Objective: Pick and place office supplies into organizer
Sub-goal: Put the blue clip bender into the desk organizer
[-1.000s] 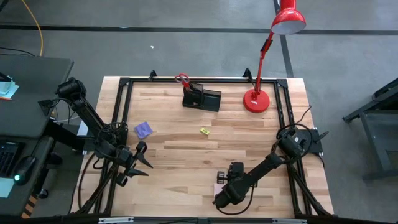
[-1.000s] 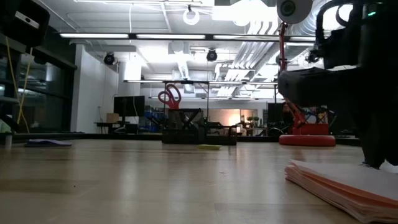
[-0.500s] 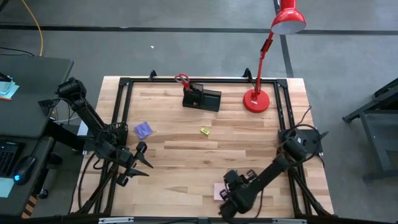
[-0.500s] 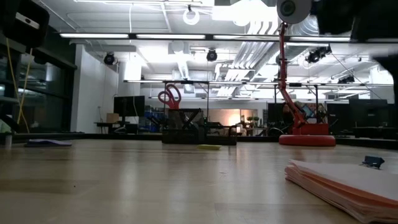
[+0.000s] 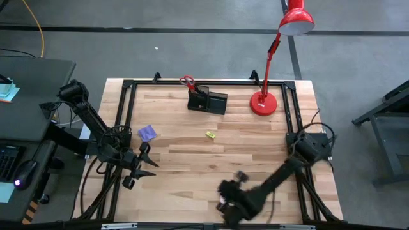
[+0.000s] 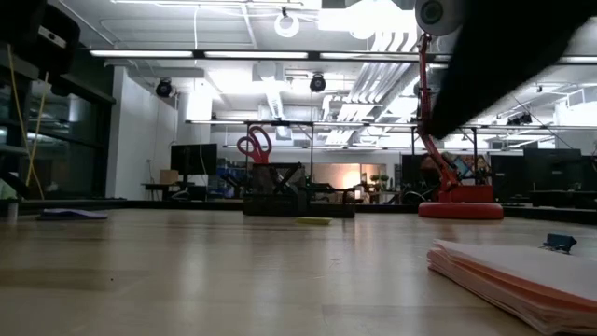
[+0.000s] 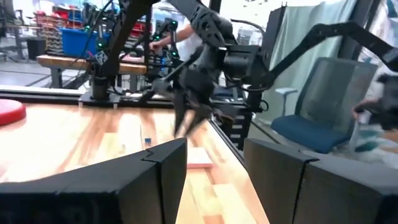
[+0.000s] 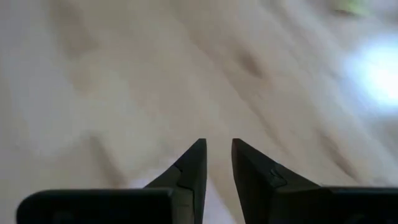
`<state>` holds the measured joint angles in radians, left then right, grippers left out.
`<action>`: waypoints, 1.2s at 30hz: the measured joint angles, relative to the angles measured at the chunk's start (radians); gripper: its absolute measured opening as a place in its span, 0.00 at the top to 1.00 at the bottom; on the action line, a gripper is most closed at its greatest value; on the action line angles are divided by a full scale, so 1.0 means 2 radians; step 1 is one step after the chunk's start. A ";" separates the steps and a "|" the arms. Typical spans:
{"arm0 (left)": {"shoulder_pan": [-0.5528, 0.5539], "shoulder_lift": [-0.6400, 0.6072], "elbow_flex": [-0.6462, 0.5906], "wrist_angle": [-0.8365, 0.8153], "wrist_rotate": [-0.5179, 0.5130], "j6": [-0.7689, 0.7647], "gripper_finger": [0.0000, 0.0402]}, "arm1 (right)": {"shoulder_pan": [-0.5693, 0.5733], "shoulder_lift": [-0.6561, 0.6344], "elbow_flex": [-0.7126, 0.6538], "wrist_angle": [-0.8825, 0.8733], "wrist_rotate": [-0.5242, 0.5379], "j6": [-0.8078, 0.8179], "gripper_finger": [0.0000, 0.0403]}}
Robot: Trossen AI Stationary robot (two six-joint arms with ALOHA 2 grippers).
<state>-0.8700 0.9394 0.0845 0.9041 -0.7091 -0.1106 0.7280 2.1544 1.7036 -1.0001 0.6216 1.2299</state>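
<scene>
The black organizer stands near the far edge with the red-handled scissors upright in its cup. The purple note pad and the tiny yellow piece lie flat on the wood. The pink note pad lies by the near edge, with a small dark clip beside it. My right gripper hovers above that pad, narrowly open and empty, hiding most of it from above. My left gripper waits open at the table's left side.
The red desk lamp's round base stands right of the organizer, and its head hangs beyond the far edge. A black frame rail borders the table. Bare wood lies between the pink pad and the organizer.
My right gripper was down at the pink note pad. It has risen off it and swung a little toward the table's left, and it is still moving. The pad has stayed flat where it was.
</scene>
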 joint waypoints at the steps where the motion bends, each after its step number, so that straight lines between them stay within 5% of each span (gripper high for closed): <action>1: 0.000 0.000 0.000 0.003 -0.004 -0.001 0.63 | -0.011 0.000 -0.003 0.039 -0.013 -0.051 0.83; 4: 0.000 0.000 0.000 0.003 -0.009 -0.013 0.63 | -0.033 -0.002 -0.015 0.091 -0.057 -0.157 0.83; 7: 0.000 0.000 0.000 0.003 -0.009 -0.014 0.63 | -0.037 -0.028 -0.059 0.063 -0.046 -0.145 0.83; 12: 0.000 0.001 0.000 -0.001 -0.009 -0.018 0.63 | -0.039 -0.099 -0.207 0.384 -0.091 -0.244 0.85; 20: 0.000 0.001 0.000 -0.012 -0.031 -0.028 0.63 | -0.066 -0.284 -0.393 0.481 -0.133 -0.296 0.90; 28: 0.000 0.000 0.000 -0.017 -0.032 -0.028 0.63 | -0.089 -0.453 -0.530 0.507 -0.193 -0.219 0.93; 36: 0.000 0.000 0.000 -0.038 -0.033 0.028 0.63 | -0.065 -0.490 -0.580 0.506 -0.167 -0.140 0.96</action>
<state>-0.8701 0.9401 0.0845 0.8290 -0.7761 -0.0547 0.5986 1.1743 0.5441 0.0112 0.2866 0.9497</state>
